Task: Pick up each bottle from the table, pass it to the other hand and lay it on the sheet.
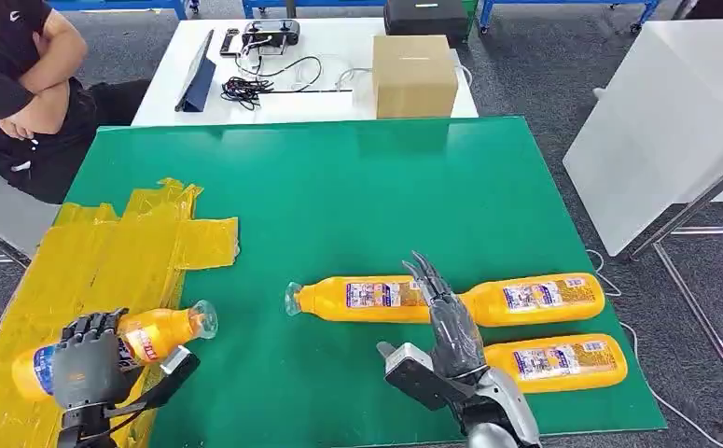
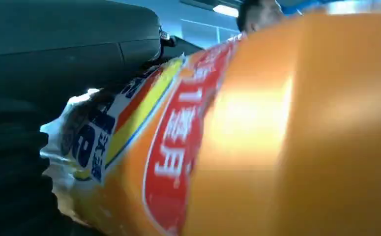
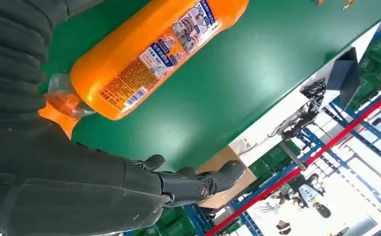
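Note:
My left hand grips an orange bottle around its labelled middle, well above the yellow sheet at the table's front left. Its clear end sticks out past the sheet's edge. The same bottle looms close in the left wrist view. My right hand hovers open with fingers stretched forward over two orange bottles lying end to end, one to its left and one to its right. A third bottle lies nearer the front edge. In the right wrist view a bottle lies beyond my fingers.
The green table top is bare at the back. Behind it a white table carries a cardboard box, cables and a controller. A seated person is at the far left. A white board leans at the right.

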Robot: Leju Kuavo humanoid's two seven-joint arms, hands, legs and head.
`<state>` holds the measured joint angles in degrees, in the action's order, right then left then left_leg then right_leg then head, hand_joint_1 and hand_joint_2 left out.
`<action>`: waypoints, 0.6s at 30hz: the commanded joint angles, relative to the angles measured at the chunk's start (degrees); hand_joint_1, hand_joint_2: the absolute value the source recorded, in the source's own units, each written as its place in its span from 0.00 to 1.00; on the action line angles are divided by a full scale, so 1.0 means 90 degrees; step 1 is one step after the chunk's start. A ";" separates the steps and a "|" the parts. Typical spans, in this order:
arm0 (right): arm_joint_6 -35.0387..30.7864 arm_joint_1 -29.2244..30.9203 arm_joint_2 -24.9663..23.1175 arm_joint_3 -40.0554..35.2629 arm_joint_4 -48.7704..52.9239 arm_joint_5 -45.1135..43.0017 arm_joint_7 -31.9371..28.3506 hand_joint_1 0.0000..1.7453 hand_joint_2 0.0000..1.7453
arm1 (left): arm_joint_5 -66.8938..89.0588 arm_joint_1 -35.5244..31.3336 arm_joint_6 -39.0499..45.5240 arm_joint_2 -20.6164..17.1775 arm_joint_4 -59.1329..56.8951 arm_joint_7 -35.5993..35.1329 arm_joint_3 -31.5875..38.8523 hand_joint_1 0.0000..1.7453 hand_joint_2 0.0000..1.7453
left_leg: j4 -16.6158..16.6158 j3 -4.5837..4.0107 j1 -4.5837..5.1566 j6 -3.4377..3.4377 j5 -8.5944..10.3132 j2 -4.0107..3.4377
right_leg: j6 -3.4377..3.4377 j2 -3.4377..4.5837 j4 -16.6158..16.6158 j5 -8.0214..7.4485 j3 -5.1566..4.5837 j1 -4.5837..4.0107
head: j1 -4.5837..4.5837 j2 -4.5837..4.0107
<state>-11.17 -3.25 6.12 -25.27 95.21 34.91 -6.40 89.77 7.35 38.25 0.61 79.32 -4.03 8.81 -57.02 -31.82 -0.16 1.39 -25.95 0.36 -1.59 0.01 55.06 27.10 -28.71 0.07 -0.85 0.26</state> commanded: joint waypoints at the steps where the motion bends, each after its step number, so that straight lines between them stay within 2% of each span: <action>1: 0.0122 0.0213 0.0070 -0.0027 -0.0239 0.0024 0.0123 0.00 1.00 | 0.0026 -0.0309 0.0054 -0.0396 -0.0760 -0.0239 -0.0629 0.00 0.00 | 0.0007 0.0013 -0.0005 -0.0007 0.0001 0.0001 | 0.0000 -0.0005 -0.0011 -0.0001 0.0017 -0.0005 | 0.0000 0.0000; 7: 0.0211 0.0529 0.0112 -0.0104 -0.0578 0.0339 0.0467 0.00 1.00 | -0.0801 -0.0404 -0.0003 -0.0341 -0.0793 0.0280 -0.0675 0.00 0.00 | 0.0005 0.0003 0.0001 -0.0002 0.0003 -0.0001 | -0.0001 -0.0001 -0.0005 -0.0003 0.0005 0.0001 | 0.0000 0.0000; 12: 0.0438 0.1129 0.0194 -0.0209 -0.1144 0.0718 0.0870 0.00 1.00 | -0.2058 -0.0516 -0.0166 -0.0223 -0.0601 0.0976 -0.0808 0.00 0.00 | 0.0005 0.0006 -0.0004 -0.0005 0.0006 -0.0008 | -0.0001 0.0005 -0.0010 -0.0010 0.0010 -0.0005 | -0.0002 0.0000; 18: 0.0433 0.1191 0.0177 -0.0203 -0.1227 0.0711 0.0856 0.00 1.00 | -0.2059 -0.0520 -0.0166 -0.0209 -0.0567 0.0976 -0.0797 0.00 0.00 | 0.0004 0.0010 0.0000 -0.0004 0.0005 0.0002 | -0.0002 -0.0003 -0.0007 -0.0002 0.0015 -0.0001 | -0.0002 0.0000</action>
<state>-7.61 3.48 6.84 -25.66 90.53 41.18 0.98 71.87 4.57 37.18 -1.62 76.00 4.48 3.02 -57.04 -31.79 -0.15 1.38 -25.91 0.39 -1.59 0.01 55.07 27.09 -28.65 0.07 -0.87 0.26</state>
